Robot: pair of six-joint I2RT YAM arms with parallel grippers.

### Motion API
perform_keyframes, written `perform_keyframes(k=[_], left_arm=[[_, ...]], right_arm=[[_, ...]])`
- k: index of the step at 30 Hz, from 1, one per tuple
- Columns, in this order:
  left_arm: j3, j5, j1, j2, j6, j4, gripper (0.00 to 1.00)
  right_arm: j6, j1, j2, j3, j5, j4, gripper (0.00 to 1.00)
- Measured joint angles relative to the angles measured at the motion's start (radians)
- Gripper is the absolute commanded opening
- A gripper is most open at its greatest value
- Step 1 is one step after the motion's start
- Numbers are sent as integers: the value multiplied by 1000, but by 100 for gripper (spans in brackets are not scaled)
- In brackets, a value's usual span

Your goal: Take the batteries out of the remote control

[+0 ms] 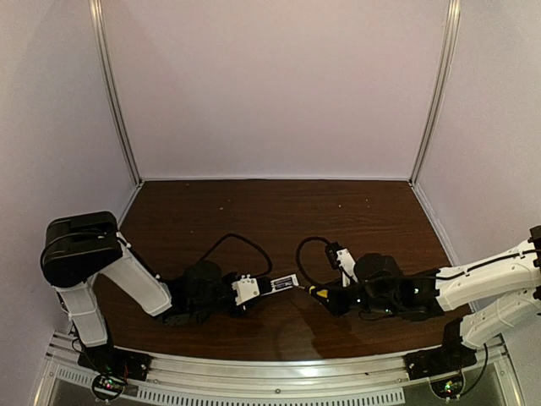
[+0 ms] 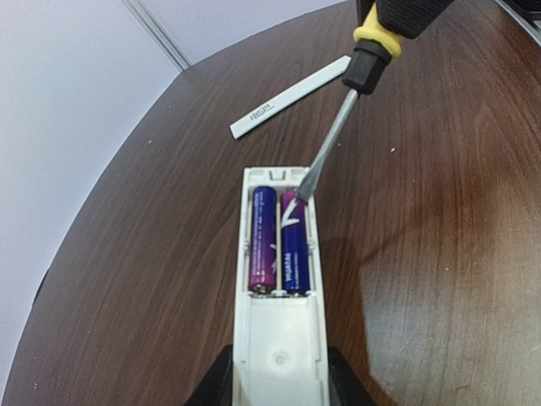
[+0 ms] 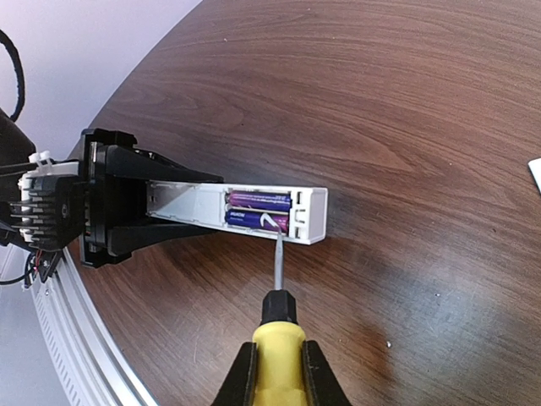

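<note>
Top view: both arms are seen low over the brown table [image 1: 279, 211], meeting near its front middle. The batteries are too small to be picked out there.
Left wrist view: a flat white cover strip [image 2: 287, 97] is shown lying on the table past the far end of the remote control [image 2: 279, 347], apart from it.
Right wrist view: only a white corner is seen at the edge where the strip would be.
Battery hollow: it is open at one end of the remote, and the batteries [image 2: 277, 241] are laid in it side by side.
Counts: two batteries, one remote, one screwdriver [image 2: 334, 135], one strip.
Left gripper [image 3: 194, 207]: the remote's closed end is squeezed between its fingers.
Right gripper [image 3: 279, 372]: the screwdriver's yellow handle is clamped tight. The right-hand battery's far end is touched by the metal tip.
</note>
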Motion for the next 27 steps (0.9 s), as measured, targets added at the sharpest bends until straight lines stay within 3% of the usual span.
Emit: perform_keyframes(k=[27], left_arm=[[31,-48,0,31,0,-1,0]], right_arm=[[-19,0,37,56,42,-56,0]])
